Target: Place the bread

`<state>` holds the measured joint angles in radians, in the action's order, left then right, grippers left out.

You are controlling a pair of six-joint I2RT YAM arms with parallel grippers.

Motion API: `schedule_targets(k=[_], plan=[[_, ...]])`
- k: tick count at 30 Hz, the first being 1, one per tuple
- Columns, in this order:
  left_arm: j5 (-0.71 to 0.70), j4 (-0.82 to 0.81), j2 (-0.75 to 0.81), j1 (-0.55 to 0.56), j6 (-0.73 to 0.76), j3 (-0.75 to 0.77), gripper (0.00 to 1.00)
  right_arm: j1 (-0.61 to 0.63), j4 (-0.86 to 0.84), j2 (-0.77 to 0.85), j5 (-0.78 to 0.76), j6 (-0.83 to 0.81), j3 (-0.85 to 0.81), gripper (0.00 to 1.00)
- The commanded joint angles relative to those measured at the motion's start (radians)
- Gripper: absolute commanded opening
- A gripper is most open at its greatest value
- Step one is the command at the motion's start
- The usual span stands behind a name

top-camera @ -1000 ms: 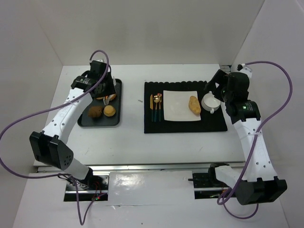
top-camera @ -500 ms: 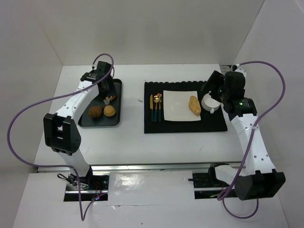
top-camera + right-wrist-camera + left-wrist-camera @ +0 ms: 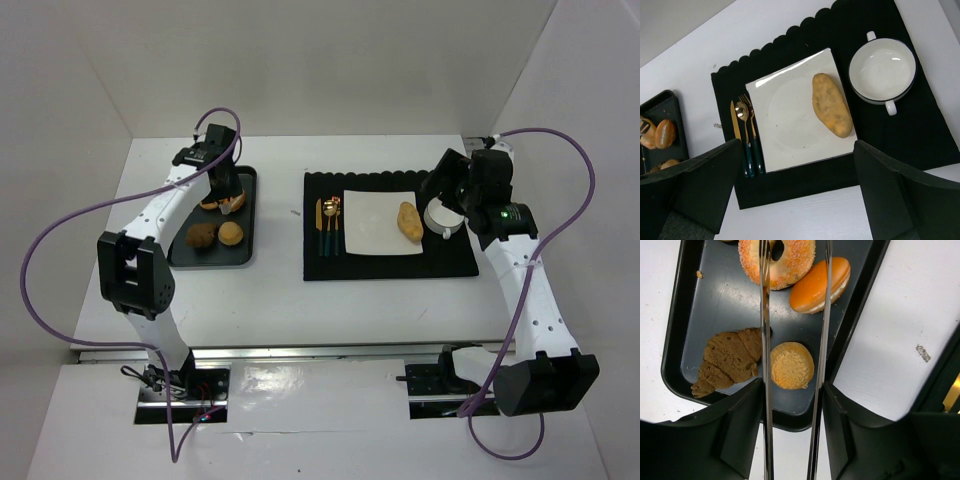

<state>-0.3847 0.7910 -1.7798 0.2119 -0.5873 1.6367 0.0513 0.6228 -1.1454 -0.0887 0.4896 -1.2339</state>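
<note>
Lying at the near end of the tray (image 3: 715,295) are a dark-brown piece (image 3: 727,360) and a round tan bun (image 3: 792,366), with a sugared ring (image 3: 790,260) and an orange bun (image 3: 815,287) farther in. The left gripper (image 3: 222,185) hangs over that far pair, its thin fingers (image 3: 765,340) part open, nothing seen clamped. On the mat (image 3: 460,255) an oval roll (image 3: 831,105) lies on the right side of the plate (image 3: 785,115), beside the bowl (image 3: 882,70); the right gripper (image 3: 447,185), by the bowl, stands wide open and empty.

Left wrist view's top edge crops the sugared ring (image 3: 795,265) — right wrist view's left edge crops the tray (image 3: 667,106).
</note>
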Motion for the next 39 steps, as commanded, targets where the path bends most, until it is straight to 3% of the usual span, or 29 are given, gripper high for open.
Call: schedule_targets(k=[1, 9, 15, 22, 33, 39], plan=[[-0.022, -0.018, -0.03, -0.012, -0.023, 0.052, 0.6, -0.007, -0.051, -0.004, 0.01, 0.001, 0.008, 1.0], [-0.04, 0.002, -0.055, -0.012, -0.043, 0.061, 0.52, -0.007, -0.06, -0.013, 0.03, 0.001, 0.019, 1.0], [-0.049, 0.011, -0.03, -0.012, -0.043, 0.061, 0.25, -0.007, -0.06, -0.022, 0.03, 0.001, 0.019, 1.0], [-0.049, 0.042, 0.028, -0.012, -0.034, 0.094, 0.05, -0.007, -0.06, -0.022, 0.04, 0.001, 0.019, 1.0], [-0.059, 0.071, 0.125, -0.003, -0.014, 0.106, 0.01, -0.007, -0.06, -0.013, 0.04, 0.001, 0.028, 1.0], [-0.005, 0.083, 0.155, 0.058, 0.012, 0.129, 0.0, -0.007, -0.06, -0.004, 0.04, 0.001, 0.019, 1.0]])
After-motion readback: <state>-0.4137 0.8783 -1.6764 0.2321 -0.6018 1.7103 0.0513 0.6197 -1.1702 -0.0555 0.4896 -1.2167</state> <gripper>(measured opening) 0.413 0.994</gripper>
